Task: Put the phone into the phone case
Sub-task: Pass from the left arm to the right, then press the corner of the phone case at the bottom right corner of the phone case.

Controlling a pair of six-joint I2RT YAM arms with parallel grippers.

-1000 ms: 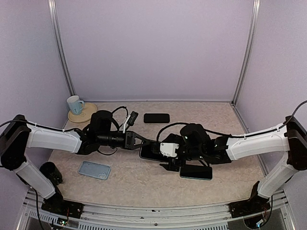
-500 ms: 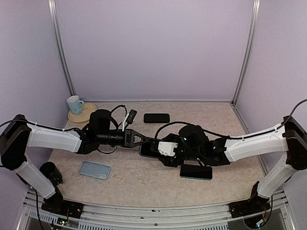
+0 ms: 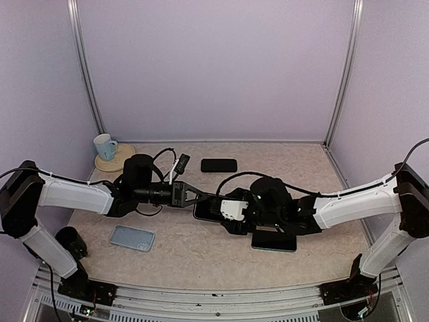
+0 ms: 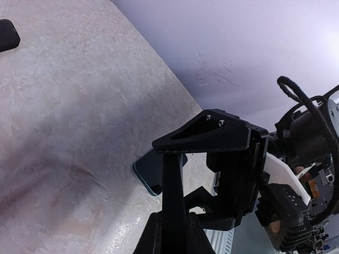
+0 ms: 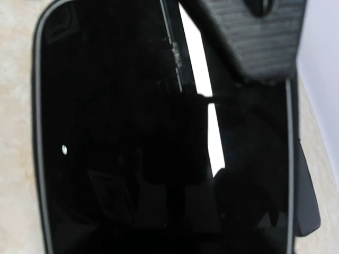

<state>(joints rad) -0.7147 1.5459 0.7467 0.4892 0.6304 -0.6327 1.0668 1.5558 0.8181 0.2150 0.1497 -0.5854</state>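
Over the middle of the counter, the phone is held up in the air, screen up, between your two grippers. The left gripper is reaching in from the left, clenched on the phone's far-left edge; the right gripper is holding the phone's right end, its jaws spread wide and gripping across the width.

From the right wrist, the black glass is filling almost the whole view, and a thin grey rim is running down its left side and round the corner; I am reading that rim as the phone case, so the phone is probably sitting in it already, though I cannot tell how fully.

I am treating this as the seating step; you are holding the phone off the counter, with the clenched left gripper pinching its end and about to let go. You are best keeping the right gripper's hold across the phone's width while the left gripper lets go; go gently, since a hard poke is risking a slip. A dark slab is lying just near of the right gripper; you are needing to stay clear of it.
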